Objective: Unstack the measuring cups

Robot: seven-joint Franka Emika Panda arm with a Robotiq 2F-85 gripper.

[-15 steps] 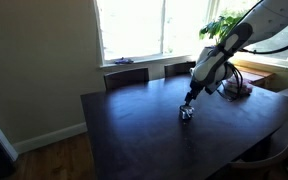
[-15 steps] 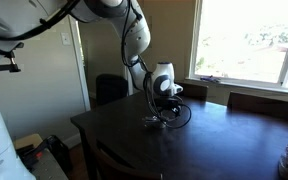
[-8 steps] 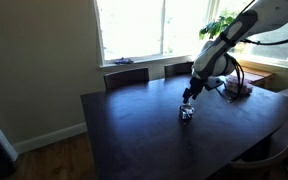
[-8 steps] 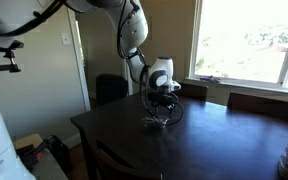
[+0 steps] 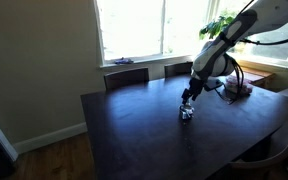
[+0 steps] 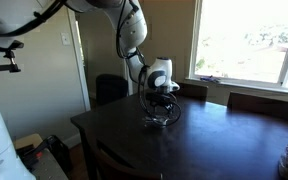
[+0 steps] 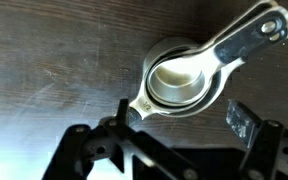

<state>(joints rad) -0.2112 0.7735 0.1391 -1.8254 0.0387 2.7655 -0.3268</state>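
Note:
The measuring cups (image 7: pixel 184 82) lie nested in one shiny silvery stack on the dark wooden table (image 7: pixel 54 60), two handles pointing to the upper right of the wrist view and one to the lower left. My gripper (image 7: pixel 180 122) hangs just above them, open, with one finger on each side of the stack's near rim and nothing between the fingers. In both exterior views the stack shows as a small glinting lump (image 5: pixel 186 112) (image 6: pixel 159 121) directly under the gripper (image 5: pixel 189 98) (image 6: pixel 162 104).
Dark chairs (image 5: pixel 127 76) stand at the table's far edge under the window. A potted plant (image 5: pixel 222 25) and a crinkled plastic package sit beyond the arm. A cable loop (image 6: pixel 172 117) hangs beside the gripper.
The arm shifted slightly over the cups over the last second and is still moving slowly. The gripper has remained open.

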